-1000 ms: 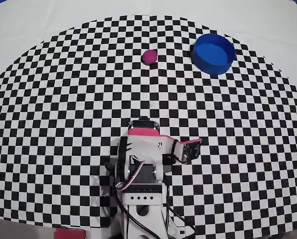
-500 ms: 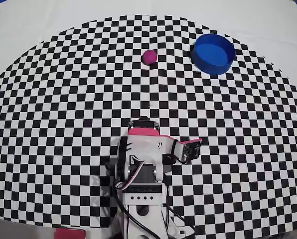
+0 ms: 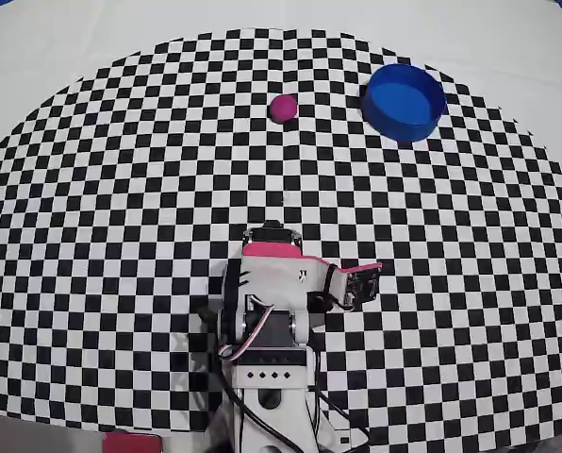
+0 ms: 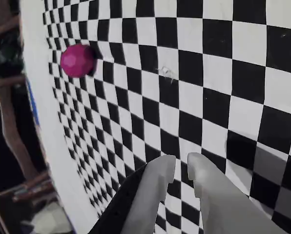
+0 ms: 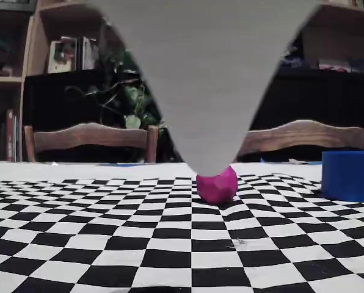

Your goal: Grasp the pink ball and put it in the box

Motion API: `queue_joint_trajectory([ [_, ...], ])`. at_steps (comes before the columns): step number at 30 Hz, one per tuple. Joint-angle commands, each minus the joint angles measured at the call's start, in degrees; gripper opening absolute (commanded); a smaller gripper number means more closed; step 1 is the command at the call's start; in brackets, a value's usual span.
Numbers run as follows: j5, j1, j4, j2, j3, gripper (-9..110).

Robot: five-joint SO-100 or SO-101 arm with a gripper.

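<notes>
Fingers of our gripper sit almost pressed together, holding nothing, and we see the pink ball far ahead of them on the checkered mat, near the box.

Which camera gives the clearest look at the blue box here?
The overhead view: the box shows whole, round rim and empty inside, right of the pink ball on the checkered mat. The fixed view catches only part of its side wall at the right edge. The wrist view does not show it.
</notes>
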Motion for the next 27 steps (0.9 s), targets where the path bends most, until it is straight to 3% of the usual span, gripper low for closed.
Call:
queue_joint_trajectory([
  [1,-0.35,0.35,0.09,1.05,0.53,0],
  [12,-0.35,0.88,-6.86,0.18,0.53,0],
  [27,-0.35,0.88,-31.38,-3.08,-0.09,1],
])
